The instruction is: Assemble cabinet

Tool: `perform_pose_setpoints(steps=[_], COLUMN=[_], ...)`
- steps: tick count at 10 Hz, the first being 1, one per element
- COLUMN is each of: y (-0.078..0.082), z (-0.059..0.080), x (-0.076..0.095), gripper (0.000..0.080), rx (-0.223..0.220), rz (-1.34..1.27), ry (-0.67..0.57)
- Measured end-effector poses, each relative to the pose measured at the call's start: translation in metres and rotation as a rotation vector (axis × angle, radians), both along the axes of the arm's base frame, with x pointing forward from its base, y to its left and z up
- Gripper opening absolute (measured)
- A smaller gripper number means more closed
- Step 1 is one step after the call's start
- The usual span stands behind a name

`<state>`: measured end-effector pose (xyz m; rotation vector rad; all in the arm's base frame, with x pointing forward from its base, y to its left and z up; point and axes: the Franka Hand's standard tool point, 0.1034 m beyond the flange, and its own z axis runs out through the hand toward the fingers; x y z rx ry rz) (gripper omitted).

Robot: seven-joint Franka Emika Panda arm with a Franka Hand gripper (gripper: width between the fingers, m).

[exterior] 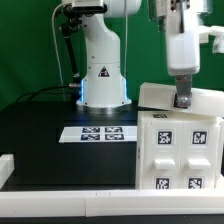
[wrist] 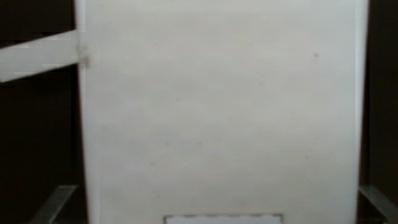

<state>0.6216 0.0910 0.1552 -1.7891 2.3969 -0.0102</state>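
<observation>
The cabinet (exterior: 180, 150) is a white box with black-and-white tags, standing at the exterior view's right. A flat white panel (exterior: 160, 97) lies tilted on top of it. My gripper (exterior: 183, 101) comes down from above onto this panel. In the wrist view the panel (wrist: 222, 110) fills almost the whole picture and sits between the two dark fingers (wrist: 64, 205), which stand against its side edges. The gripper (wrist: 222, 210) is shut on the panel. A tag on the panel shows at its near edge (wrist: 228, 218).
The marker board (exterior: 100, 132) lies on the black table in front of the robot base (exterior: 103, 75). A white rail (exterior: 70, 205) runs along the table's front edge. A white strip (wrist: 36, 60) shows beside the panel in the wrist view.
</observation>
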Motion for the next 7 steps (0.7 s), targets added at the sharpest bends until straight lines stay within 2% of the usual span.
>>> perform_pose_setpoints(steps=[3,5,7], y=[0.003,0.003,0.005], z=[0.0,0.0,0.011], x=[0.0,0.0,0.0], gripper=[0.0556,0.0763,0.0793], rx=[0.026,0.025,0.046], rz=[-0.035,-0.024,-0.013], ry=[0.003,0.002,-0.01])
